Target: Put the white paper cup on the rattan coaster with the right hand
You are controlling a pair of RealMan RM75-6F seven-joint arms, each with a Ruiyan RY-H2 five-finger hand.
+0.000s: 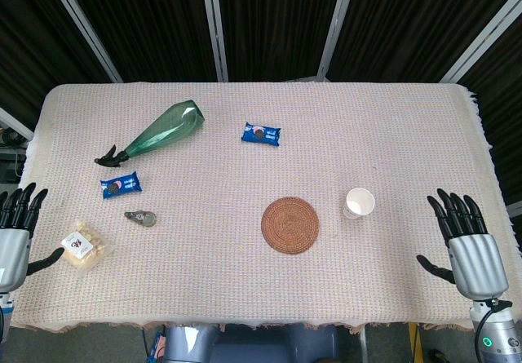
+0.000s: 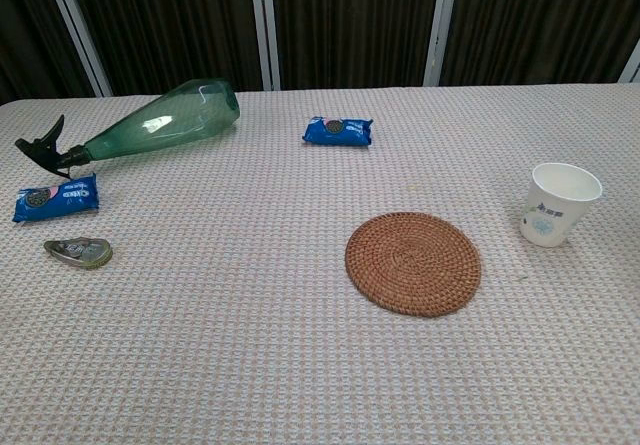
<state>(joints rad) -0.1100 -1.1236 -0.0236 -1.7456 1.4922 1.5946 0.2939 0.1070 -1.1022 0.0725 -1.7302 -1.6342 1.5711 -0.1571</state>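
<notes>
My left hand [image 1: 15,232] sits at the near left edge of the table [image 1: 245,298], fingers spread and upright, holding nothing. Just beside its thumb lies a clear snack bag [image 1: 81,247]. My right hand [image 1: 469,245] waits at the near right edge, fingers apart and empty too.

The white paper cup [image 2: 556,203] stands upright to the left of my right fingertips, toward the middle, and the rattan coaster [image 2: 412,262] lies just beyond it on the inward side, near but not touching.

My worries: the cup looks light and thin-walled, so a hard squeeze could crush it, and a finger arriving off-centre could knock it over or push it away. Setting it down with its base half over the coaster's edge would leave it tilting.

Counting from the left: one snack bag, one green spray bottle [image 2: 150,120] lying on its side, two blue biscuit packets [image 2: 55,197] [image 2: 337,131], one small metal tag-like item [image 2: 78,253] I can't identify, one coaster, one cup.
</notes>
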